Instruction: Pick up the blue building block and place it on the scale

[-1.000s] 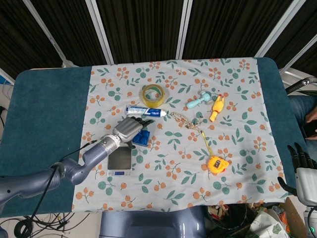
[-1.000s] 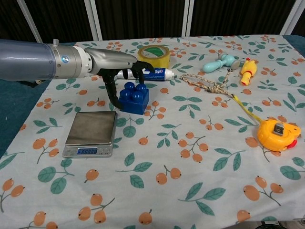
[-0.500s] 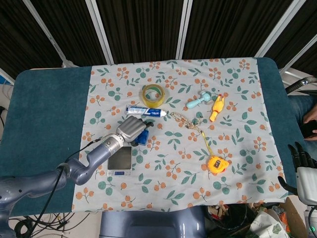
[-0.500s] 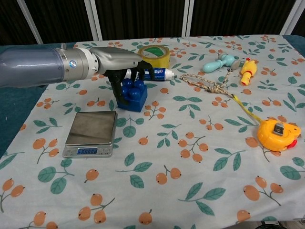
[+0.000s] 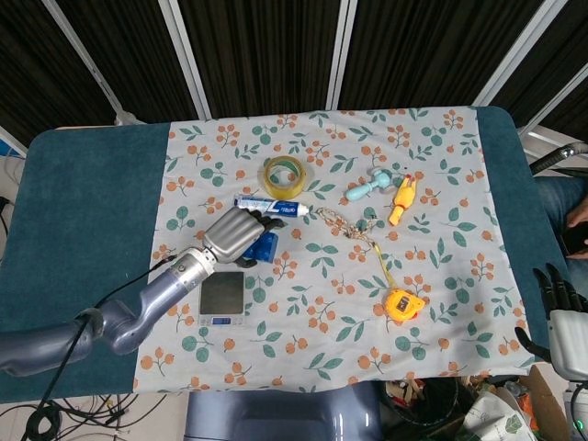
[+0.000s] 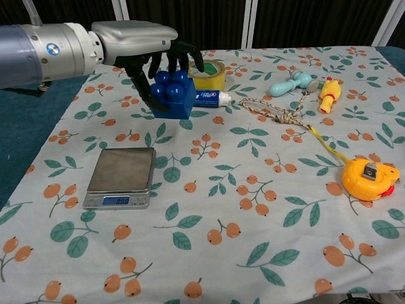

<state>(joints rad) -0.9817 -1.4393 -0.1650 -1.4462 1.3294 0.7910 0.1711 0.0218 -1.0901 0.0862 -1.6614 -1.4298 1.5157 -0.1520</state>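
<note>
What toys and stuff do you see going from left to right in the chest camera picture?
Scale → blue block held in the left hand → tape roll → rope → teal toy → yellow chicken → tape measure.

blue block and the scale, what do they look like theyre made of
The blue building block, held off the cloth by the left hand, looks like glossy moulded plastic: its round studs catch highlights. The scale seems to have a brushed metal platform, dull grey with a soft sheen, over a silver body, probably plastic, with a small lit display.
</note>
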